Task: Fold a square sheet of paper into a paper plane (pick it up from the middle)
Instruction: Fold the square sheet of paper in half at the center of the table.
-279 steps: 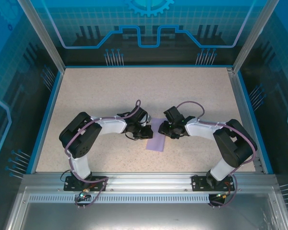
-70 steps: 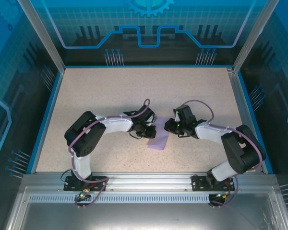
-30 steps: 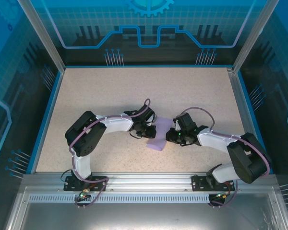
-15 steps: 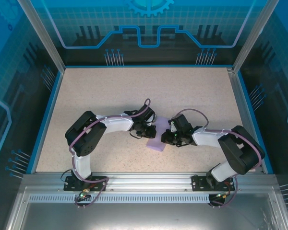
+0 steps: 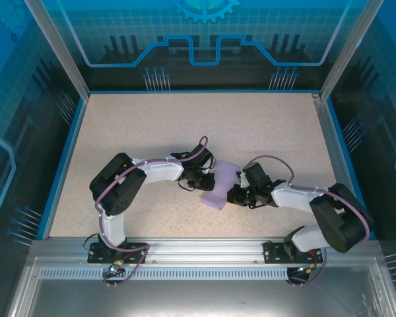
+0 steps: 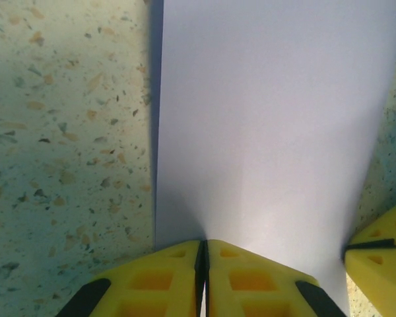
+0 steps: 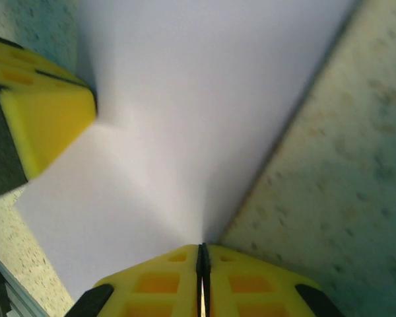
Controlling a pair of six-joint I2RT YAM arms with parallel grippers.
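The lavender sheet of paper (image 5: 219,187) lies between my two grippers near the middle of the table, folded to a narrow strip. My left gripper (image 5: 203,183) holds its left edge; its yellow fingers (image 6: 165,277) are pressed together on the paper (image 6: 270,125). My right gripper (image 5: 233,193) holds the right edge lower down, its fingers (image 7: 165,281) shut on the sheet (image 7: 185,99). The other gripper's yellow finger (image 7: 39,125) shows at the paper's far edge, and likewise in the left wrist view (image 6: 383,257).
The speckled beige table (image 5: 152,125) has a blue rim (image 5: 65,158) and clear walls around it. An aluminium rail (image 5: 198,247) runs along the near edge by the arm bases.
The right gripper slid down and toward the near edge along the paper's right side and closed on it. The left gripper stayed on the left edge. The paper's upper part shifted to the right.
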